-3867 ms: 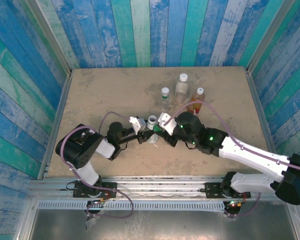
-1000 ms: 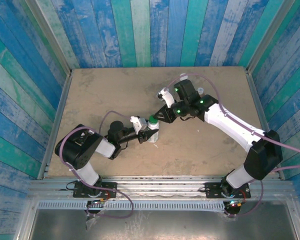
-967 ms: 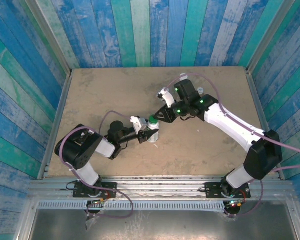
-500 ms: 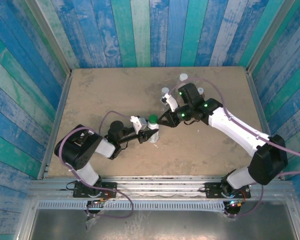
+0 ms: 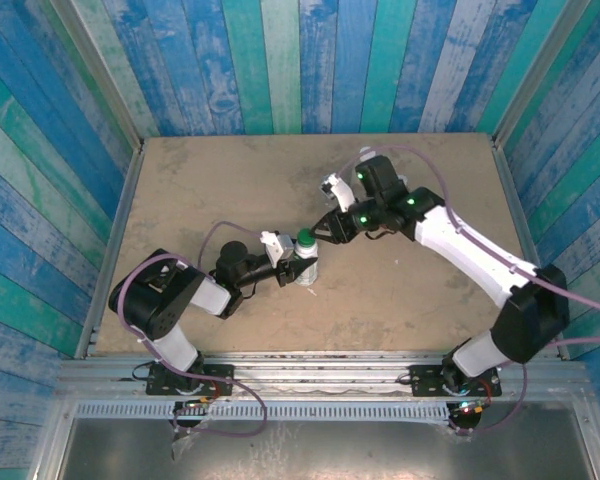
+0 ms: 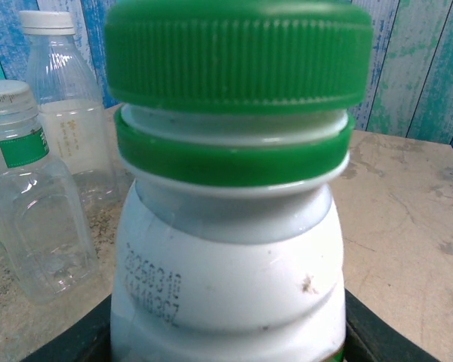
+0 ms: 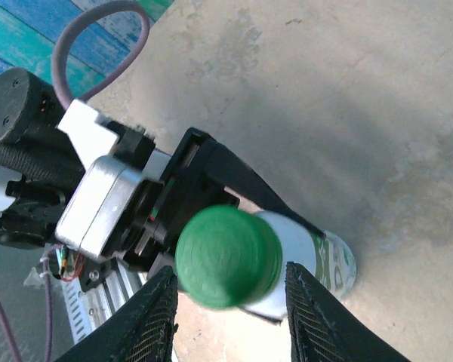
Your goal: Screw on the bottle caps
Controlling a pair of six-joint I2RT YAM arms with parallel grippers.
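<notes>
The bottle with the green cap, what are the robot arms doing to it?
The left gripper holds the white bottle upright on the table. The green cap sits on its neck. The right gripper hangs over the cap with its fingers open, not pinching it. A capped clear bottle stands nearby.

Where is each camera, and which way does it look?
Top external: above and behind the arms, looking down at the table; both arms show, left gripper shut on the white bottle, right gripper open nearby.
Left wrist: on the left arm, looking level at the green cap; its dark fingers at the bottom corners.
Right wrist: looking down on that cap, its own fingers either side.
Shared: all three see the white bottle.
</notes>
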